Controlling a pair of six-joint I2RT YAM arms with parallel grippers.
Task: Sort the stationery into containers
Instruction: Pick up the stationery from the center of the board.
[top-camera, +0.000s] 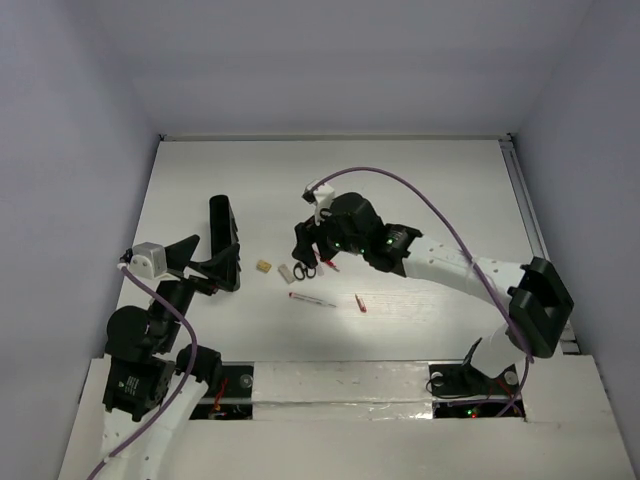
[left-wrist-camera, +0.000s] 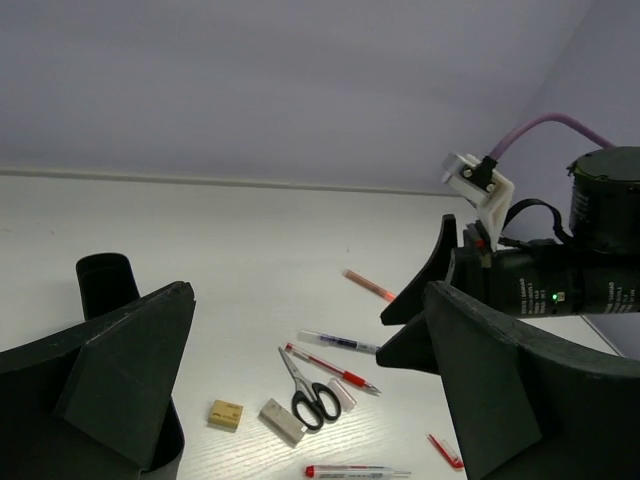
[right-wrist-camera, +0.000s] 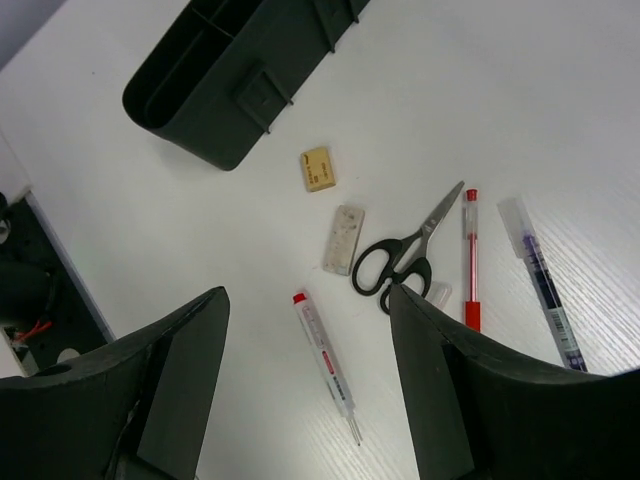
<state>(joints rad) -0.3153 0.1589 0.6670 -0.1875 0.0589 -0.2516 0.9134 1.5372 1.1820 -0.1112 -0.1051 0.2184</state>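
You have the white table (top-camera: 430, 180) carrying the long black box (right-wrist-camera: 230, 70), which sits at the upper left of the right wrist view, well apart from the loose pieces; your left gripper (left-wrist-camera: 308, 290) stands close by the box, jaws spread wide and grasping nothing; your right gripper (right-wrist-camera: 308, 298) hangs above the stationery, jaws parted and empty; under it lie the scissors (right-wrist-camera: 418, 240), blades together, at frame centre; a red pen (right-wrist-camera: 470, 255) and a dark pen (right-wrist-camera: 540, 285) lie to their right; a red-capped white pen (right-wrist-camera: 325, 365) lies at lower centre; the white eraser (right-wrist-camera: 343, 240) and tan eraser (right-wrist-camera: 318, 168) lie toward the box; the tiny red piece (top-camera: 360, 303) lies apart.
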